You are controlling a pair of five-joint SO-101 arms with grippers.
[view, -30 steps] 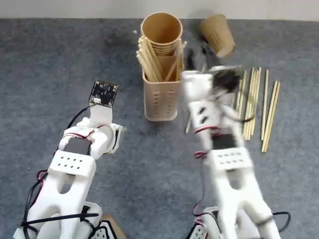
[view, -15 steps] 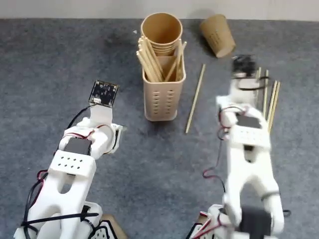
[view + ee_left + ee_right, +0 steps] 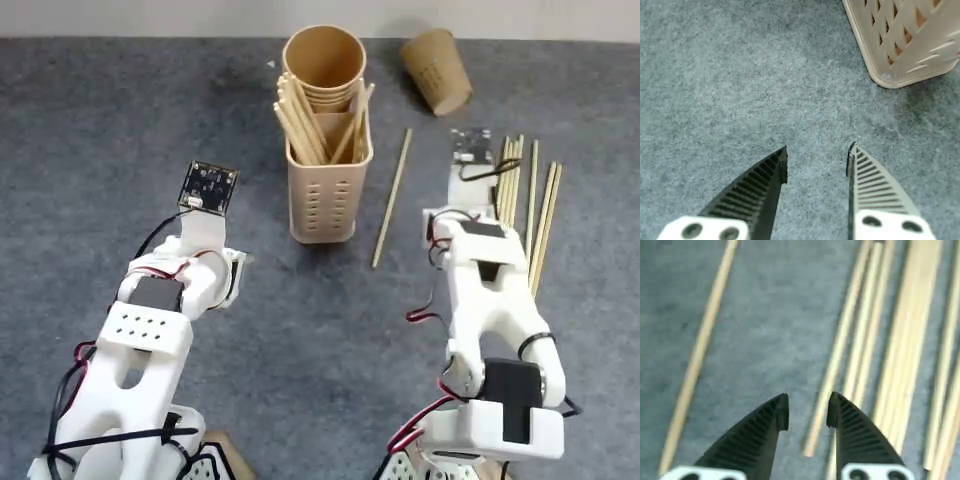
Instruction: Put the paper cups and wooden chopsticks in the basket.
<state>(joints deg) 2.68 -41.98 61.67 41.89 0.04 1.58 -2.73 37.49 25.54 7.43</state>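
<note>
Right gripper [image 3: 807, 412]: narrowly parted, empty, over pale wooden chopsticks [image 3: 510, 185] right of the basket [image 3: 322, 205]. Left gripper [image 3: 817, 155]: open, empty, left of it. We note one tan paper cup [image 3: 437, 70], tipped, behind-right.

White plastic arms [image 3: 150, 335] carry red-black cables [image 3: 418, 316] and black ribbed tool fingers [image 3: 760, 432].

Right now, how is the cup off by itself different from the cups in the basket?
The lone cup lies tipped over on the grey mat, outside the basket; the stacked cups stand upright inside it, mouth up. The lone cup is single; the stacked cups are nested together. Both are the same brown paper.
</note>
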